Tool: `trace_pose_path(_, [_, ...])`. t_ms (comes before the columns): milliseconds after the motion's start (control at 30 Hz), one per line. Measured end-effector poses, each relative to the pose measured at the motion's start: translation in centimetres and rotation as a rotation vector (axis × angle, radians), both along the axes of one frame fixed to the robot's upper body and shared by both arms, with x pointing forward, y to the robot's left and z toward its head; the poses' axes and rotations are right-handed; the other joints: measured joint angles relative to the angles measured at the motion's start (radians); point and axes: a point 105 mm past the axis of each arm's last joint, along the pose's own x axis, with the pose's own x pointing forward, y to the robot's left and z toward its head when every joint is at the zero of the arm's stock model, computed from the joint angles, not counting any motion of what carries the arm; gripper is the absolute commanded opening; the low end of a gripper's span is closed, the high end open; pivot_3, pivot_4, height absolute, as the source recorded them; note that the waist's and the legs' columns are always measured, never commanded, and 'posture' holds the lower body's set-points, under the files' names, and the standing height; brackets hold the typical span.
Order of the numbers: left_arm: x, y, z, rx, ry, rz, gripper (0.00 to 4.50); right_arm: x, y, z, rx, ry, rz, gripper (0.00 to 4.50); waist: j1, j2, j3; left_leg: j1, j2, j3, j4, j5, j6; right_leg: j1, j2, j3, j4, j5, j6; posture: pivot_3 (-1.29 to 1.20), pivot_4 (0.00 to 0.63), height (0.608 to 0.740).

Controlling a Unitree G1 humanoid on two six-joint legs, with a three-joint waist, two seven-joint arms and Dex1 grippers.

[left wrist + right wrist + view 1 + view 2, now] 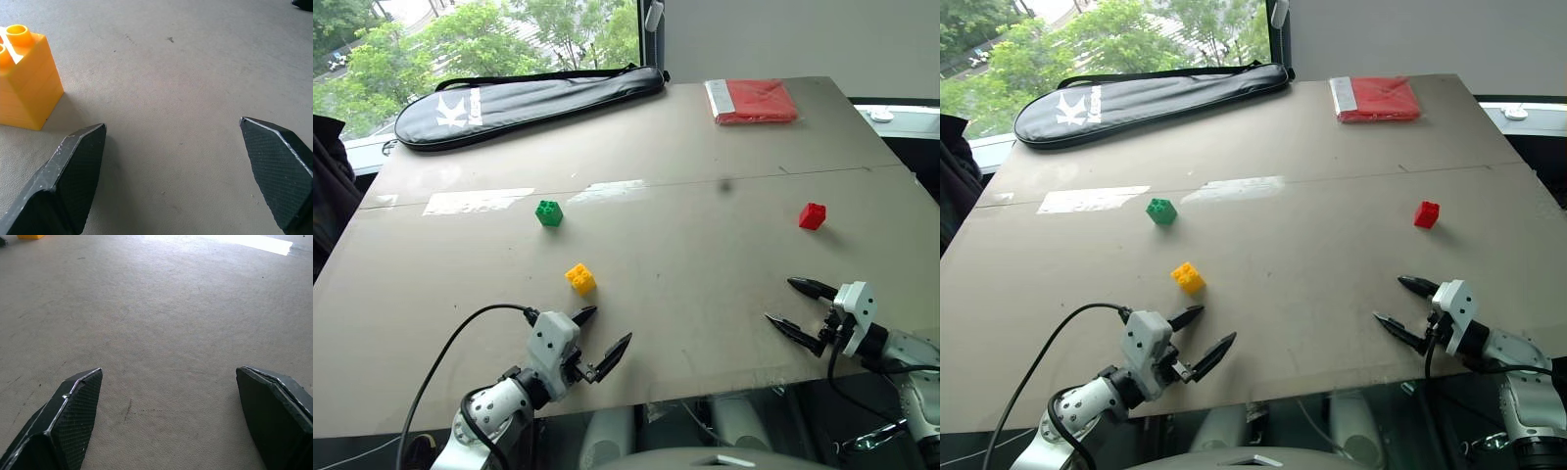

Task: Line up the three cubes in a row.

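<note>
Three cubes apart | yellow cube (pixel 580 278) just beyond left gripper (pixel 605 333), wide | right gripper (pixel 791 306) wide, empty

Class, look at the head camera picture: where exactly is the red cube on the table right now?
The red cube sits alone on the table's right side, beyond the open right gripper, nearer than the red packet.

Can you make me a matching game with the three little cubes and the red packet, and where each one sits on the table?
Things:
1. green cube
2. yellow cube
3. red cube
4. red packet

Places:
A. far edge of the table
B. closest to the left gripper
C. just beyond the yellow cube
D. alone on the right side

Pairs: 1-C, 2-B, 3-D, 4-A
</note>
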Motion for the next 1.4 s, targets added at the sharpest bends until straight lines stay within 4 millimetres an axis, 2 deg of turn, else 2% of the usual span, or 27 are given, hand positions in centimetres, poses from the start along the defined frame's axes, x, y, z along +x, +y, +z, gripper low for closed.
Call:
trace_pose_path(900, [0.0, -0.2, 0.1, -0.001, 0.012, -0.001, 4.46, 0.1, -0.2, -0.1, -0.002, -0.006, -0.038, 4.5, 0.009, -0.001, -0.001, 0.0, 0.0, 0.0, 0.0, 0.0, 0.0, 0.0, 0.0, 0.0, 0.0, 0.0, 0.0, 0.0, 0.15, 0.701])
trace_pose_path(1067, [0.2, -0.4, 0.3, 0.009, 0.005, -0.039, 4.46, 0.9, -1.1, 0.2, 0.039, -0.013, -0.186, 4.5, 0.01, -0.001, -0.001, 0.0, 0.0, 0.0, 0.0, 0.0, 0.0, 0.0, 0.0, 0.0, 0.0, 0.0, 0.0, 0.0, 0.15, 0.701])
trace_pose_path(1200, [0.4, -0.6, 0.9, 0.027, 0.012, -0.114, 4.46, 2.2, -1.7, 0.6, 0.069, -0.022, -0.38, 4.5, 0.011, -0.001, 0.0, -0.002, 0.0, 0.0, 0.0, 0.0, 0.0, -0.002, 0.001, 0.0, 0.0, 0.0, 0.0, 0.0, 0.15, 0.701])
trace_pose_path(1333, [1.1, -0.9, 2.9, 0.04, -0.011, -0.189, 4.46, 3.8, -2.1, 1.1, 0.076, -0.03, -0.532, 4.5, 0.011, -0.001, 0.0, -0.002, 0.0, 0.0, 0.0, 0.0, 0.0, -0.003, 0.001, 0.0, 0.001, 0.0, 0.0, 0.0, 0.15, 0.701])
trace_pose_path(1400, [1.7, -1.2, 4.5, 0.036, -0.042, -0.23, 4.46, 4.8, -2.1, 1.7, 0.104, -0.037, -0.614, 4.5, 0.011, 0.0, 0.0, -0.002, 0.0, 0.0, 0.0, 0.0, 0.0, -0.003, 0.001, 0.001, 0.001, 0.0, 0.0, 0.0, 0.15, 0.701])
